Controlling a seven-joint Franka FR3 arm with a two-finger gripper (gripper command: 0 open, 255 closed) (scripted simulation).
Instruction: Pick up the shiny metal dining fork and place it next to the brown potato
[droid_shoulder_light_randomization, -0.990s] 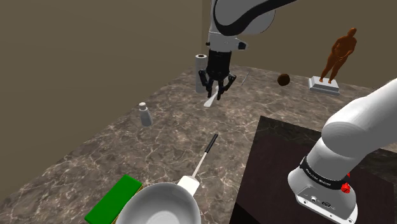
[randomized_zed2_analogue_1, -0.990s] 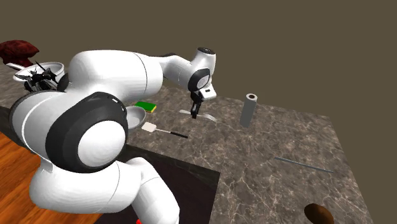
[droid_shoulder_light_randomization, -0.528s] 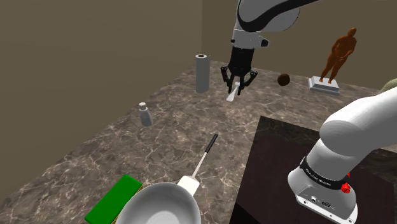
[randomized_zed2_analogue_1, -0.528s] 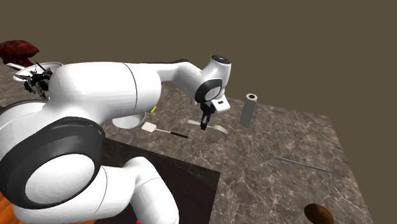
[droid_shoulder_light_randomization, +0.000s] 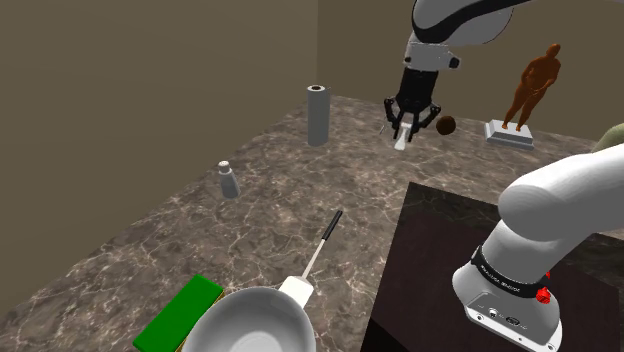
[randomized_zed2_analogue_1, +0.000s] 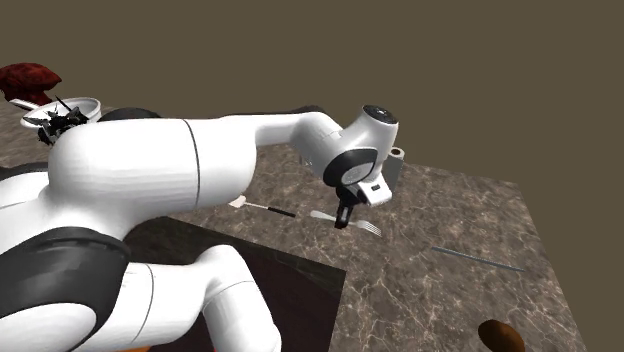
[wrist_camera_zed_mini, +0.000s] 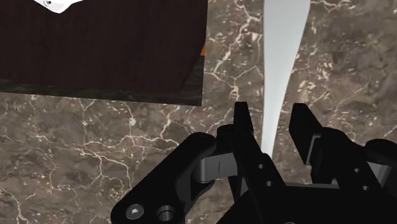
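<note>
My black gripper (droid_shoulder_light_randomization: 411, 126) hangs above the marble counter (droid_shoulder_light_randomization: 270, 210), shut on a pale, shiny fork (droid_shoulder_light_randomization: 402, 141) that juts out below the fingers. The brown potato (droid_shoulder_light_randomization: 446, 124) lies to the shoulder view's right of it, apart from the fork. In the second exterior view the gripper (randomized_zed2_analogue_1: 344, 219) carries the fork (randomized_zed2_analogue_1: 364, 227) level over the counter, and the potato (randomized_zed2_analogue_1: 498, 335) lies far off at the lower right. In the wrist view the fork's handle (wrist_camera_zed_mini: 280, 51) runs out from between the fingers of the gripper (wrist_camera_zed_mini: 273, 127).
A grey cylinder (droid_shoulder_light_randomization: 317, 114) stands at the back of the counter and a small shaker (droid_shoulder_light_randomization: 228, 181) further forward. A spatula (droid_shoulder_light_randomization: 318, 255), a pan (droid_shoulder_light_randomization: 258, 320) and a green sponge (droid_shoulder_light_randomization: 180, 312) lie near the front. A brown statue (droid_shoulder_light_randomization: 528, 95) stands to the shoulder view's right of the potato. A thin rod (randomized_zed2_analogue_1: 478, 259) lies nearby.
The arm has swung steadily to the shoulder view's right with the fork in its grip, from beside the grey cylinder towards the potato.
</note>
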